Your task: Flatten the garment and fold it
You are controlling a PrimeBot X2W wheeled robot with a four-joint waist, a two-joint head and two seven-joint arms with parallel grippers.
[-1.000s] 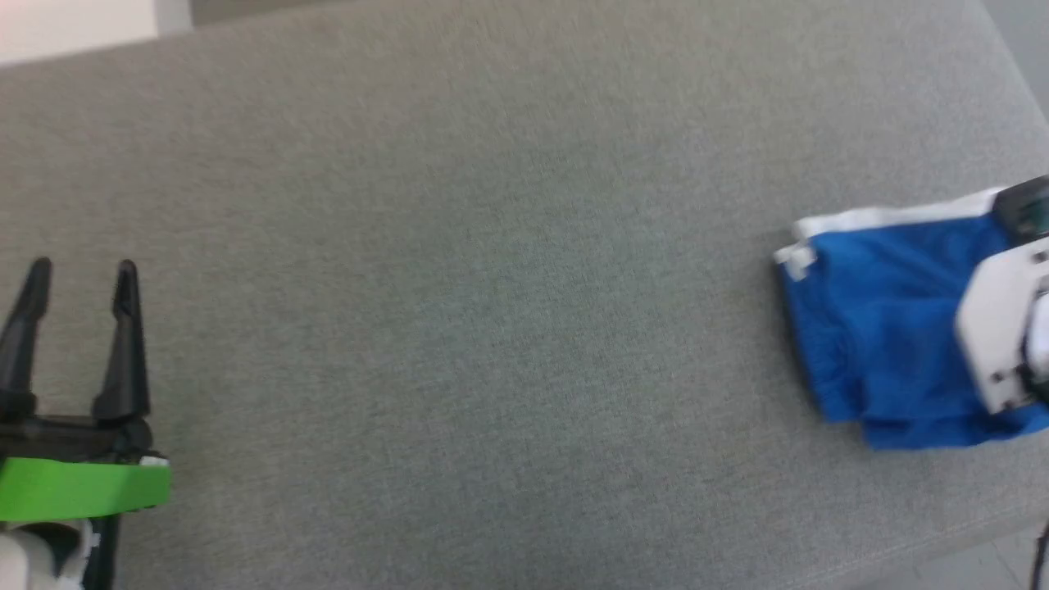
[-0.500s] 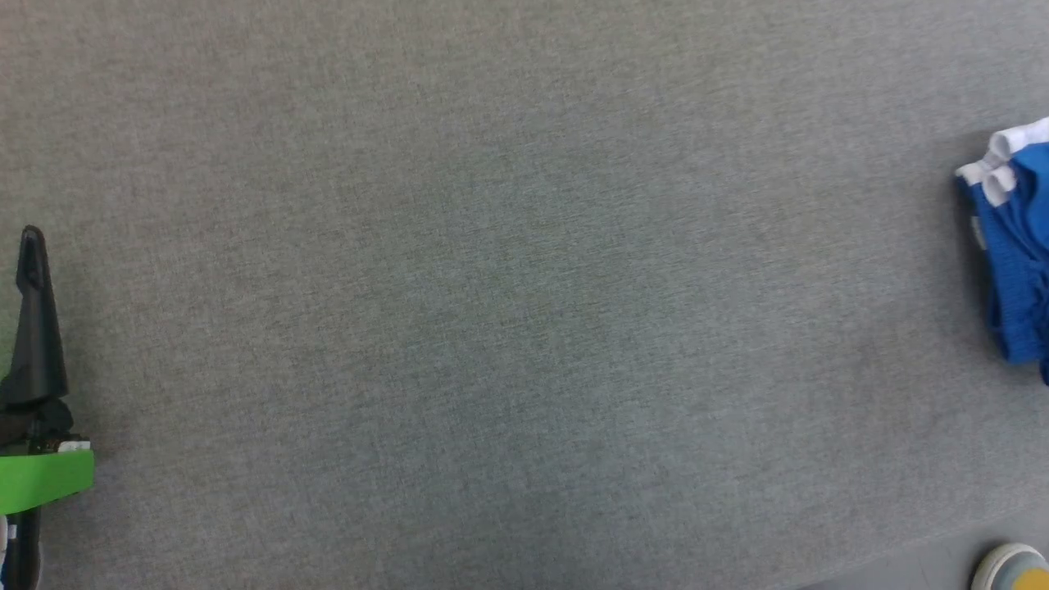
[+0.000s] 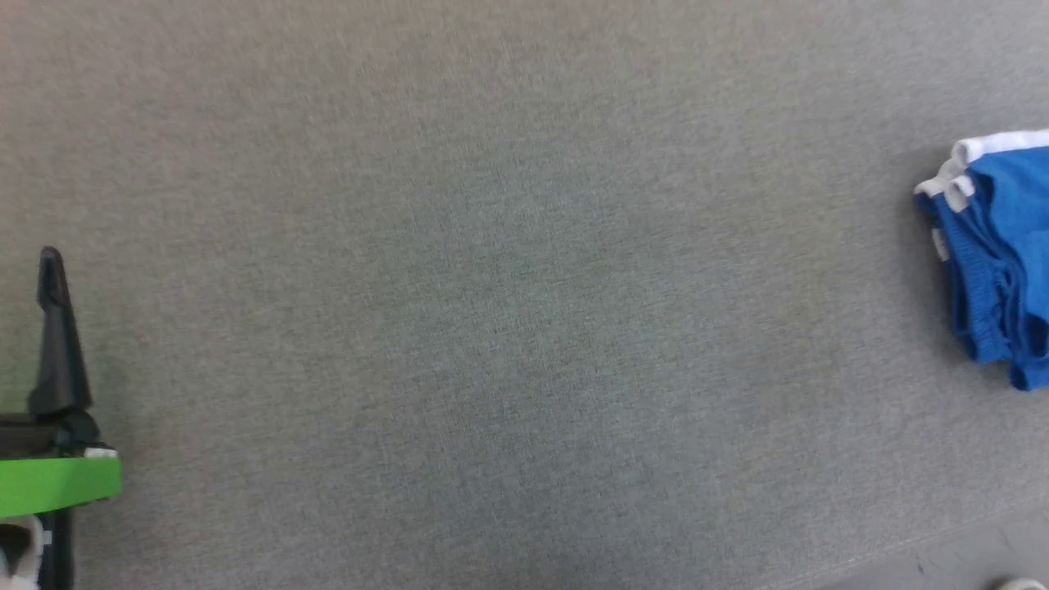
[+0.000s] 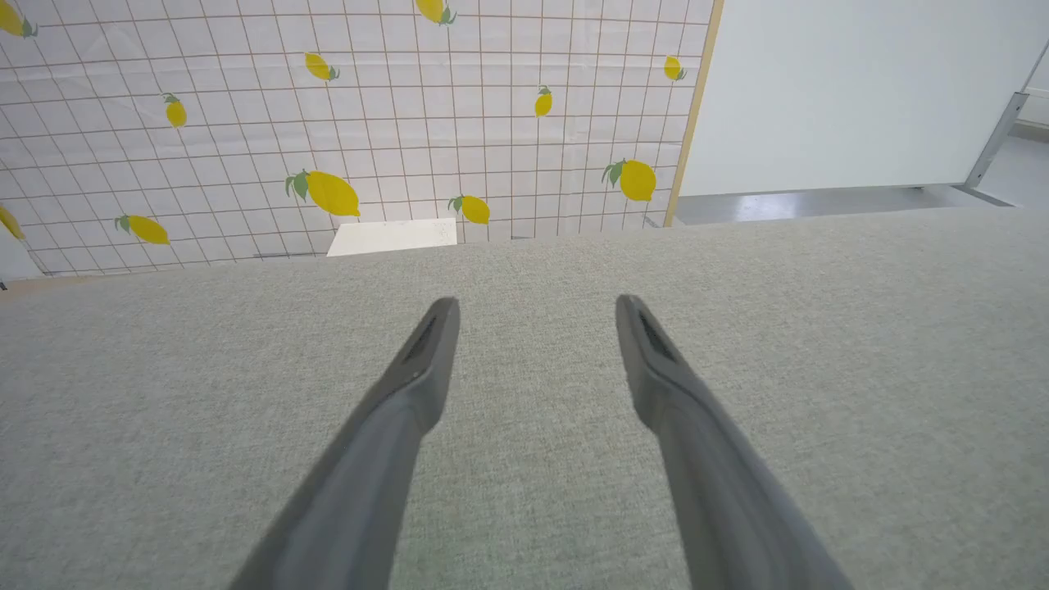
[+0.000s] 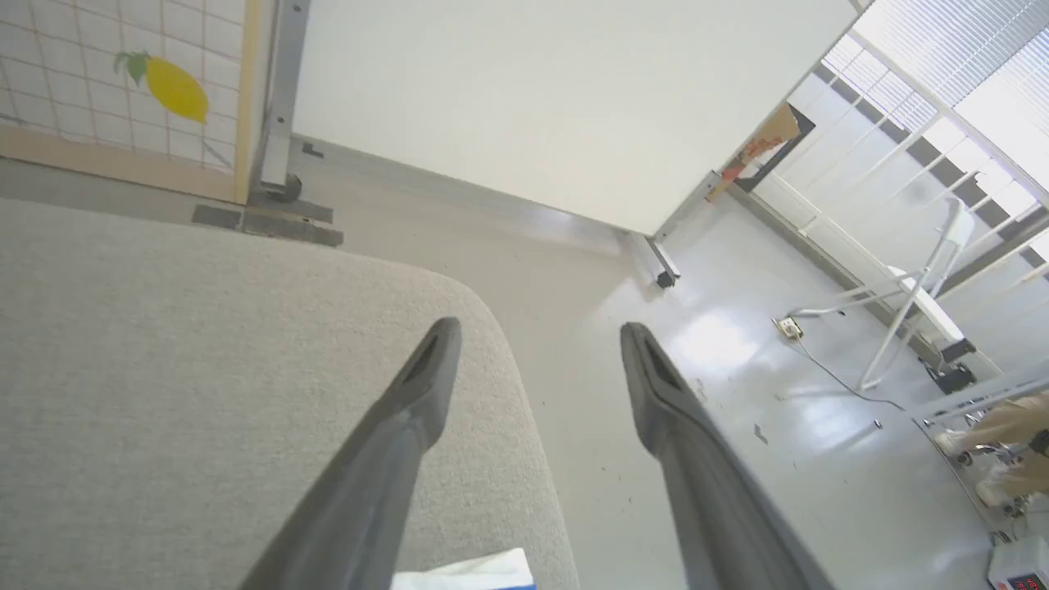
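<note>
Left tool (image 4: 537, 305) and right tool (image 5: 539, 328) both have fingers spread wide, holding nothing, with the bundled shorts (image 3: 996, 262) on the worktop (image 3: 492, 287) way off to the left tool's right, down by the right tool's base.

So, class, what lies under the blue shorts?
The grey fabric surface runs under the shorts. Their folded lower layers and anything beneath them are covered.

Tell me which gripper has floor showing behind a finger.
The right gripper: one finger lies against shiny floor past the rounded corner of the cushion. The left gripper has grey cushion behind both fingers.
</note>
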